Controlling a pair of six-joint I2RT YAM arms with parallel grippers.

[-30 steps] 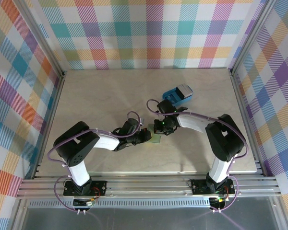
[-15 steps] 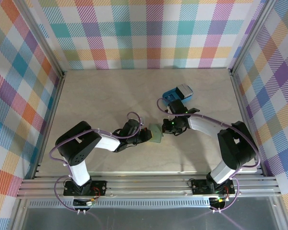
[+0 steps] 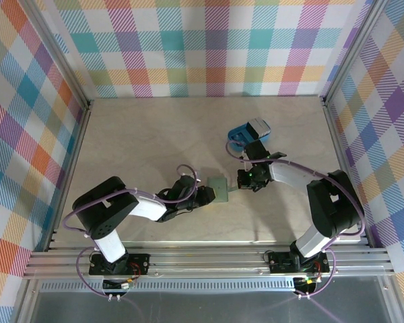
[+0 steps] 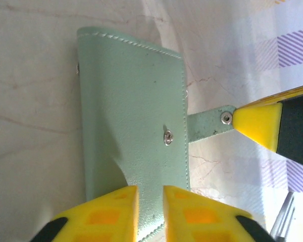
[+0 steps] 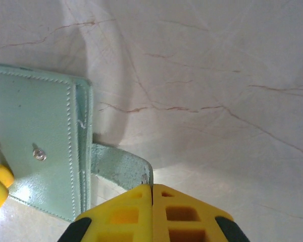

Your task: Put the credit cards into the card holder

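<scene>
At table ctr, closed sage-green soft flat card holder (image 3: 219, 187) — right gripper (image 5: 151, 190) shut on its snap strap (image 5: 118, 167), left gripper (image 4: 150, 194) barely open at its edge. Opening step: nxt we lift cover open.

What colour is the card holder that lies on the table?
The card holder is plain pale sage green; the left wrist view shows it best.

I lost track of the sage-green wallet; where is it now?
Top view: the flat sage-green soft wallet lies mid-table between the left gripper and right gripper.
</scene>
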